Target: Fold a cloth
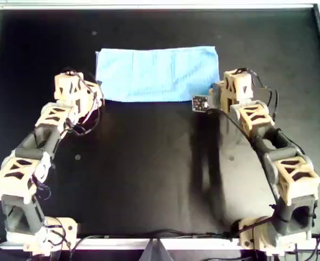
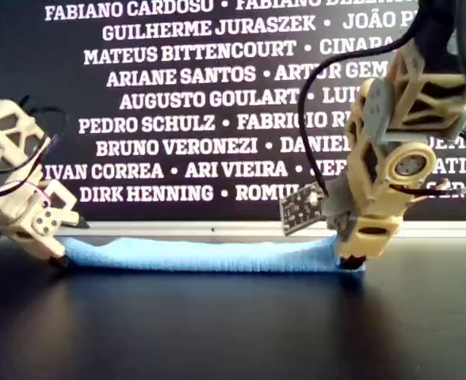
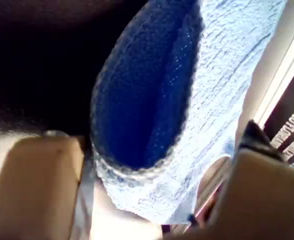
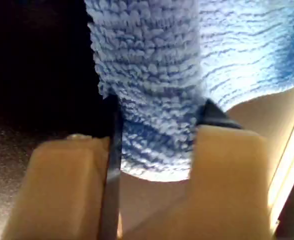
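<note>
A lab or demo stand: black, metal-rimmed desk (image 1: pixel 149 179), small circuit board (image 2: pixel 300 209), backdrop of printed names (image 2: pixel 185 103).

sky-blue woven cloth (image 1: pixel 157 73), black table (image 1: pixel 149 179)

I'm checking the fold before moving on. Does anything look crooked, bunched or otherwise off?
Nothing stands out. The cloth lies as a fairly even folded rectangle on the black table, its edges roughly straight. My first gripper and my second gripper each have cloth between their jaws at its near corners.
</note>
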Robot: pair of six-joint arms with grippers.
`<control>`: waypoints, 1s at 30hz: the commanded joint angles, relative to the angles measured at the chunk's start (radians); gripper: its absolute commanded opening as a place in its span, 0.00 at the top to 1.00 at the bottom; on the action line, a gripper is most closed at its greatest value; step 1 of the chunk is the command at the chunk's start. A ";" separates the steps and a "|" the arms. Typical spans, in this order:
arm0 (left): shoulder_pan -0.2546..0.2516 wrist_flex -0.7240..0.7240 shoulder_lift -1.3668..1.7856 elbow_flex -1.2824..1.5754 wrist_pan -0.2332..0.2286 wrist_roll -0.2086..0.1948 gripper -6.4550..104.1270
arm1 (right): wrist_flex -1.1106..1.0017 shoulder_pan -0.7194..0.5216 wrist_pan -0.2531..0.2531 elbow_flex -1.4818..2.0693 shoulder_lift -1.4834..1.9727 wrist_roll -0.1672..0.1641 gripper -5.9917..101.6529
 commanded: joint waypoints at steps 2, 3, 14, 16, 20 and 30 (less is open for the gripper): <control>-0.038 -0.006 0.012 -0.020 -0.003 -0.005 0.30 | 0.000 -0.006 -0.011 -0.084 0.029 0.006 0.69; -0.038 -0.006 0.017 -0.021 -0.003 -0.005 0.36 | 0.000 -0.006 -0.011 -0.084 0.029 0.006 0.75; -0.035 -0.008 0.028 -0.026 0.014 -0.005 0.97 | -0.014 -0.003 -0.011 -0.083 0.038 0.008 0.96; -0.029 -0.008 0.028 -0.023 0.014 -0.005 0.96 | -0.014 -0.006 -0.011 -0.064 0.060 0.008 0.96; -0.023 -0.005 0.034 -0.003 0.014 -0.005 0.95 | -0.011 -0.003 -0.011 -0.057 0.094 0.008 0.96; -0.037 0.015 0.374 0.206 0.014 -0.005 0.95 | 0.002 -0.002 -0.009 0.252 0.390 0.008 0.96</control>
